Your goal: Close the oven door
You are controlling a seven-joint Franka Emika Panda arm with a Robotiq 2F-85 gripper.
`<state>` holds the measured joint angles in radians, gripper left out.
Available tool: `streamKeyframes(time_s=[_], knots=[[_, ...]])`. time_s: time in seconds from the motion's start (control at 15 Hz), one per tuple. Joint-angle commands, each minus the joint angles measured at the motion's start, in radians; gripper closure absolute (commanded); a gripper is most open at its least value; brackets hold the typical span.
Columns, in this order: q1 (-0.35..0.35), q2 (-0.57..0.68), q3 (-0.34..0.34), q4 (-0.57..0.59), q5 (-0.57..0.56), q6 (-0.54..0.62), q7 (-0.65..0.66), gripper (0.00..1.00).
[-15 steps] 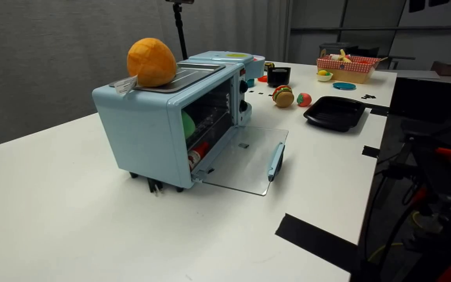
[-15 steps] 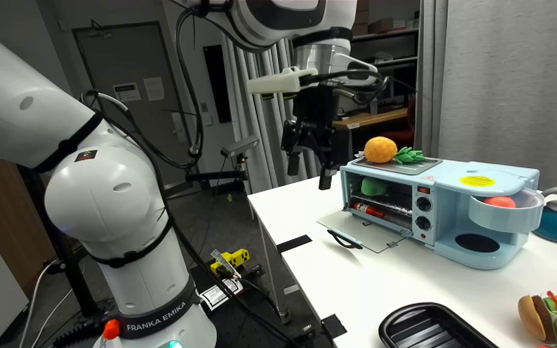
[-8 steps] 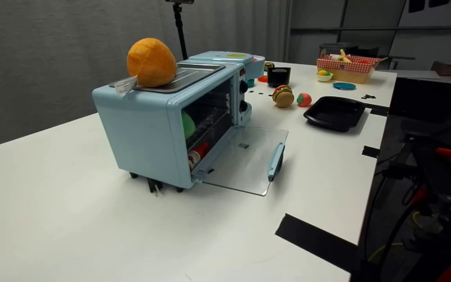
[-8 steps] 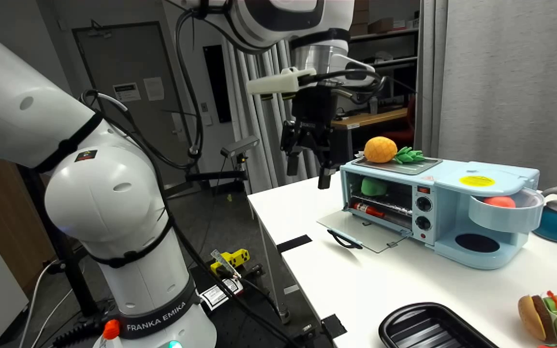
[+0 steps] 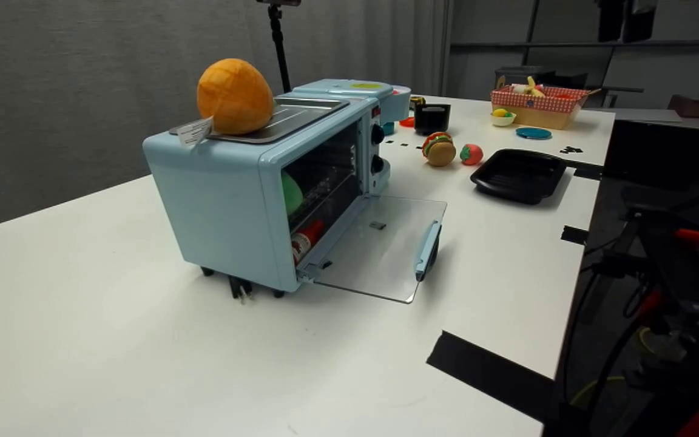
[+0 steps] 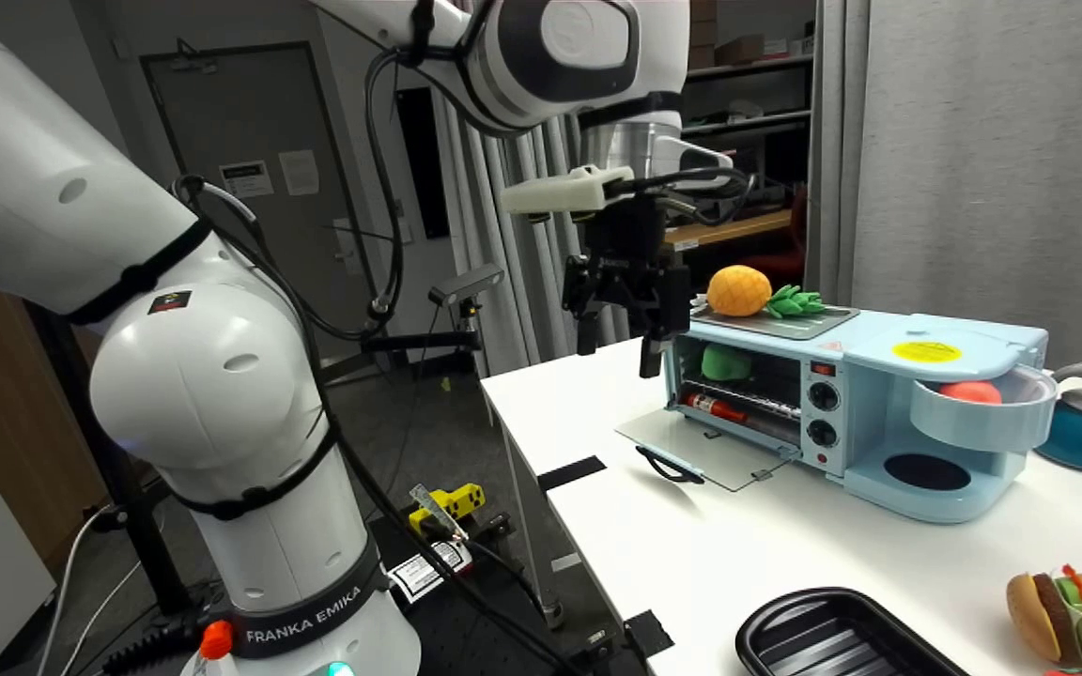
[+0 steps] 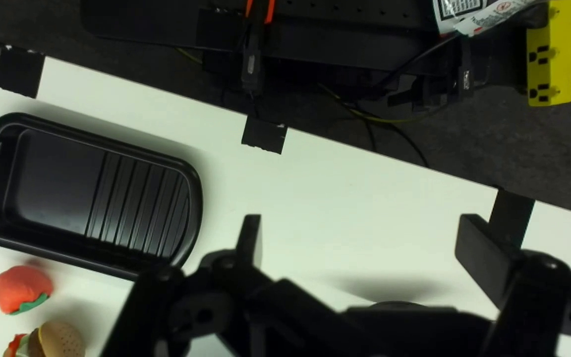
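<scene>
The light blue oven [image 5: 222,212] stands on the table in both exterior views [image 6: 879,329]. Its door [image 5: 380,243] is folded down and lies open about level in front of it, with the handle [image 5: 428,250] at the outer edge. The door also shows in an exterior view [image 6: 719,455]. My gripper [image 6: 619,349] points down, open and empty, above the table in front of the door and apart from it. In the wrist view my gripper [image 7: 362,243] has its fingers wide apart over the bare table; the door is mostly hidden behind the gripper body.
A green object [image 6: 726,362] and a red bottle [image 6: 715,407] lie inside the oven. A pineapple toy [image 6: 739,291] rests on top. A black tray [image 7: 62,183], strawberry [image 7: 23,288] and burger [image 7: 57,339] are on the table. A basket [image 5: 543,112] stands farther along.
In the last half second my gripper has moved down and closer to the oven, and its fingertips show more at an exterior view's top right. The oven door has not moved.
</scene>
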<state>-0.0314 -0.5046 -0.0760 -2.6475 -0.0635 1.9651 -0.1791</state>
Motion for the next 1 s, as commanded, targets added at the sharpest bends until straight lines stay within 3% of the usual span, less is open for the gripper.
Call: streamKeyframes(time_s=[0.0,0.93], knots=[[0.018,0.106,0.015,0.025,0.024,0.089,0.029,0.00],[0.032,0.494,0.055,0.192,0.132,0.308,0.078,0.00]])
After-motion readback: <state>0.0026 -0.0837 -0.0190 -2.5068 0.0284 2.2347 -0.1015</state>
